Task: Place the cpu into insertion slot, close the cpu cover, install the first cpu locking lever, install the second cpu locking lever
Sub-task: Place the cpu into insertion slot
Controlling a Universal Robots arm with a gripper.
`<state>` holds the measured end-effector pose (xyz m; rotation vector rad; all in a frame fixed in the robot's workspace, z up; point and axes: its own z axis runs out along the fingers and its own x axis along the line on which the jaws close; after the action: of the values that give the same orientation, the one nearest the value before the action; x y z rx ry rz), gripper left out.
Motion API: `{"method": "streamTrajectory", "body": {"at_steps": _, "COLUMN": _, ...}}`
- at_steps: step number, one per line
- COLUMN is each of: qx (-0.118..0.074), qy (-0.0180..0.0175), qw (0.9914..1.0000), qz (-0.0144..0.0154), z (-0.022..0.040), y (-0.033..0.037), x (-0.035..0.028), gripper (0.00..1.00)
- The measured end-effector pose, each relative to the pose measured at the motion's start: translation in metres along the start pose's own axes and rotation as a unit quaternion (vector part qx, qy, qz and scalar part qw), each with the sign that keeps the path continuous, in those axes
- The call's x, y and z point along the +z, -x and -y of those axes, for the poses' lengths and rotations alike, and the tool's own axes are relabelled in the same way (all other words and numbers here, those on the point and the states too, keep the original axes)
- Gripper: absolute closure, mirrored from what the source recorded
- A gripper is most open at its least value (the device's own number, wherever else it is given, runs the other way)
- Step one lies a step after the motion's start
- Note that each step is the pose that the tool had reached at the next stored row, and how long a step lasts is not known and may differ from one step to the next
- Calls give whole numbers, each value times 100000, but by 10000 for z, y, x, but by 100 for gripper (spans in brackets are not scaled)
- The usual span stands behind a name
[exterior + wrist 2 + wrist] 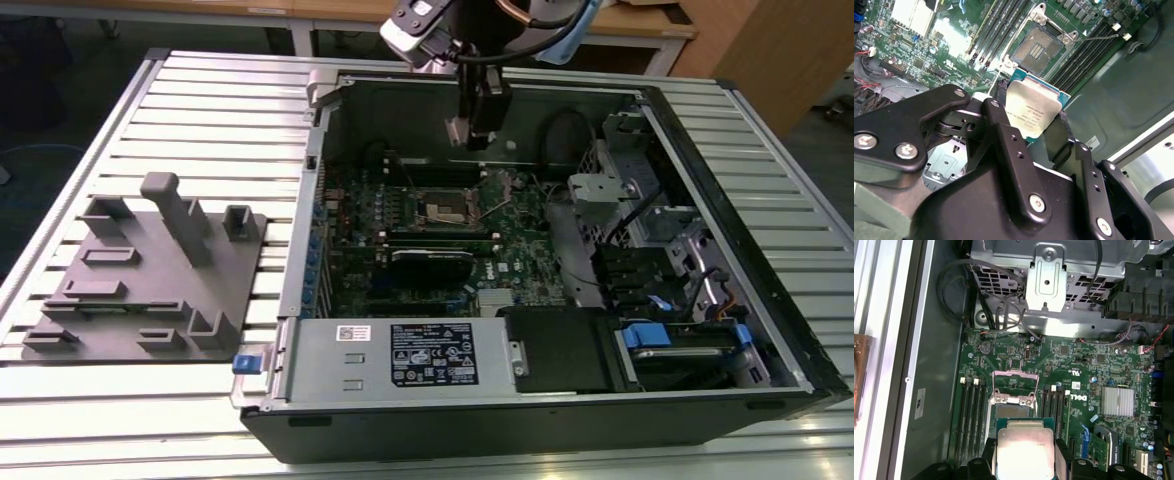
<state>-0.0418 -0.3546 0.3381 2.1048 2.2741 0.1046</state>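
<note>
My gripper (471, 130) hangs inside the open computer case (747, 250), above the motherboard (441, 230). It is shut on the cpu (1031, 112), a flat square chip with a silver-grey top, held by two opposite edges between the black fingers (999, 125). In the first wrist view the cpu (1024, 447) sits between the fingers, a short way from the insertion slot (1013, 396). The slot (1038, 47) lies bare, its contact field showing. The cpu cover (1014, 373) stands swung up at the slot's far side. A thin wire locking lever (1096, 36) sticks out beside the slot.
Memory slots (971, 415) flank the slot on both sides. A finned heatsink (1118, 402), loose cables (1004, 315) and a metal drive cage (641, 200) crowd the case. A labelled power supply box (400, 365) fills its near end. A grey fixture plate (147, 270) lies on the slatted table.
</note>
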Motion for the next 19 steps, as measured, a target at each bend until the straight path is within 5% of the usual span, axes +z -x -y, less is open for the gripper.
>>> {"method": "streamTrajectory", "body": {"at_steps": 4, "qx": 362, "qy": 6, "qw": 99999, "qz": 26, "z": 1, "y": 0, "x": 11, "gripper": 46}}
{"method": "streamTrajectory", "body": {"at_steps": 9, "qx": 3703, "qy": 54, "qw": 99931, "qz": 287, "z": 2, "y": 0, "x": 31, "gripper": 46}}
{"method": "streamTrajectory", "body": {"at_steps": 19, "qx": 3909, "qy": 56, "qw": 99923, "qz": 312, "z": 5, "y": 1, "x": 60, "gripper": 46}}
